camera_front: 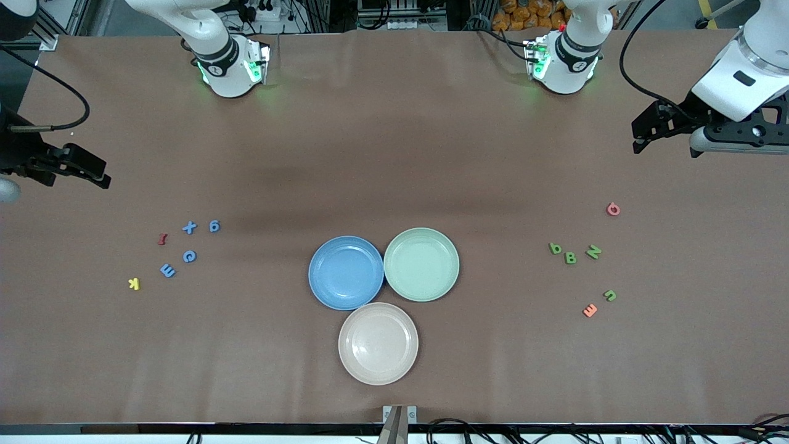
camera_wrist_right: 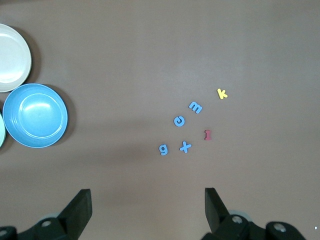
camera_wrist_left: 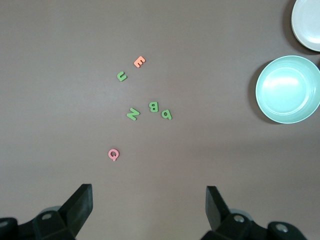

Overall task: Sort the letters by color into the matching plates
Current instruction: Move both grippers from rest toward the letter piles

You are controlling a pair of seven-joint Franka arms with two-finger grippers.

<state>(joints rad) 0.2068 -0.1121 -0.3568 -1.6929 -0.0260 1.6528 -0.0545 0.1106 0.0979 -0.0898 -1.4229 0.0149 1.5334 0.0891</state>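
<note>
Below open left gripper — green letters; right gripper — blue letters.

Left gripper raised, fingers apart, right gripper likewise

Toward the right arm's end lie blue letters x, g, c, m, a red I and a yellow k. Toward the left arm's end lie green letters B, N, b, u, an orange E and a pink Q.

Blue plate, pale green plate, beige plate, brown table.
</note>
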